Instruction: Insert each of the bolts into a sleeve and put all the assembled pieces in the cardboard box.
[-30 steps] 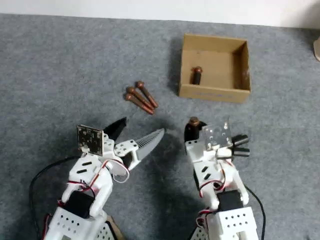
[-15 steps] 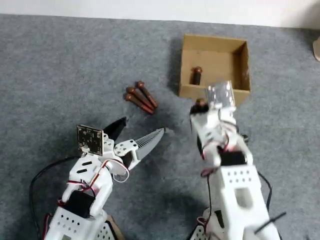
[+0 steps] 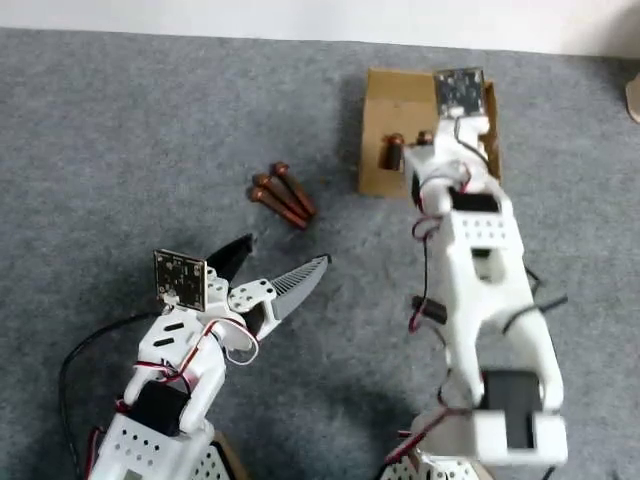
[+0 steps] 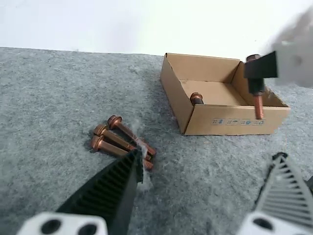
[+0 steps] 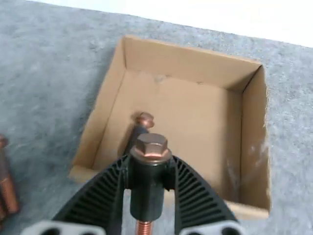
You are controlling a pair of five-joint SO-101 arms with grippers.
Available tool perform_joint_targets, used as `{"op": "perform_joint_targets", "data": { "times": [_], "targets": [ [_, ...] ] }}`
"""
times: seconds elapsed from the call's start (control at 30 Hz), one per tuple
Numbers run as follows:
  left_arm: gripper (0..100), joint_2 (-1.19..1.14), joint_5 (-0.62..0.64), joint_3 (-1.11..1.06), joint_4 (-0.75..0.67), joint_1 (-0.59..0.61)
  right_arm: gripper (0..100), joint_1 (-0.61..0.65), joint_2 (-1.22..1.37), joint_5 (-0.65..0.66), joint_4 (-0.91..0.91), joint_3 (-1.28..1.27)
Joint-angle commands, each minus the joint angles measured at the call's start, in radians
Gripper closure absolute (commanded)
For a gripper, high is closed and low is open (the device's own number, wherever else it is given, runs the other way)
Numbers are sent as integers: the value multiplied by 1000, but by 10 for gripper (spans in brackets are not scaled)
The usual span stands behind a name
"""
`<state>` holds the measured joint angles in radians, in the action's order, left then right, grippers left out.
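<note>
My right gripper (image 5: 146,188) is shut on an assembled bolt-and-sleeve piece (image 5: 148,169), copper head up, black sleeve between the fingers, held above the near wall of the cardboard box (image 5: 190,73). The same piece (image 4: 255,93) hangs over the box (image 4: 195,122) in the left wrist view. One assembled piece (image 3: 393,151) lies inside the box (image 3: 385,95). Three bare copper bolts (image 3: 282,195) lie together on the carpet left of the box. My left gripper (image 3: 268,262) stands open above the carpet, a little short of those bolts (image 4: 117,139).
Grey carpet (image 3: 120,130) covers the table, with open room left and in front of the bolts. The right arm (image 3: 480,270) stretches from the front edge up to the box. A pale wall runs along the back.
The right arm has swung forward from the middle of the table to over the box, carrying the assembled piece with it. The left arm has kept still.
</note>
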<state>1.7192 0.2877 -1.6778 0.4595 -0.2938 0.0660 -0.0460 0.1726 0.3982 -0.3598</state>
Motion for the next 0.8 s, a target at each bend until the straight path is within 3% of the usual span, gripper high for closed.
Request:
{"op": "perform_joint_targets", "data": {
  "times": [0.0,0.37,0.63,0.77],
  "targets": [
    [625,21,-12,-19,2,13,994,-19,119,11,-1,222],
    [625,21,-51,-19,2,13,994,-21,493,11,4,659],
    [625,21,-63,-19,2,13,994,-22,607,12,10,694],
    [625,21,-64,-19,2,13,985,-21,634,12,131,702]
  ]
}}
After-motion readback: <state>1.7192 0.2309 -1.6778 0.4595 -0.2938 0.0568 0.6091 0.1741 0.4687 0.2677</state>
